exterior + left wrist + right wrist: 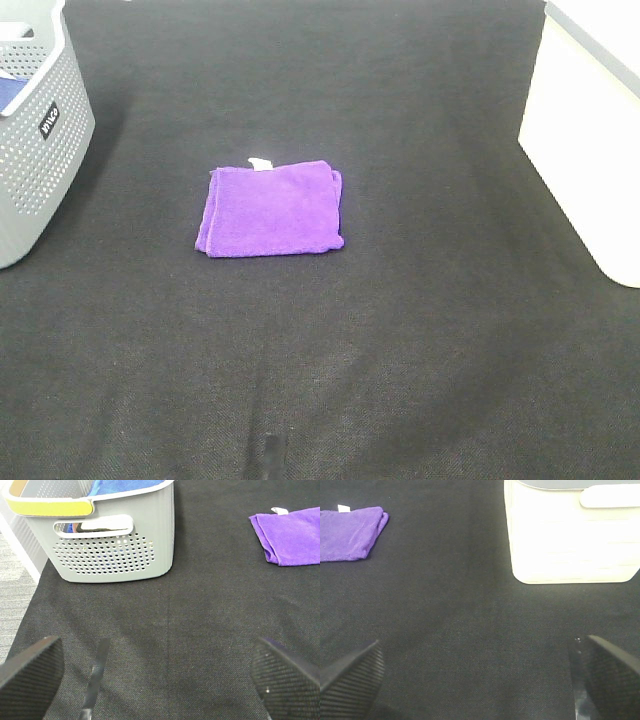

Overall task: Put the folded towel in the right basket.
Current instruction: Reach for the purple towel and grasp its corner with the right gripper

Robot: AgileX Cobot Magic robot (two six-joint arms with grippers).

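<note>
A folded purple towel (271, 208) with a small white tag lies flat on the black table cloth near the middle. It also shows in the left wrist view (292, 535) and in the right wrist view (351, 532). The right basket (585, 130) is white and stands at the right edge; the right wrist view shows its wall (570, 540). My left gripper (159, 680) is open and empty, over bare cloth, far from the towel. My right gripper (477, 680) is open and empty, over bare cloth in front of the white basket. Neither arm shows in the exterior high view.
A grey perforated basket (35, 120) stands at the left edge; the left wrist view shows it (112, 540) holding something blue. The cloth's edge and a grey floor (15, 580) show beside it.
</note>
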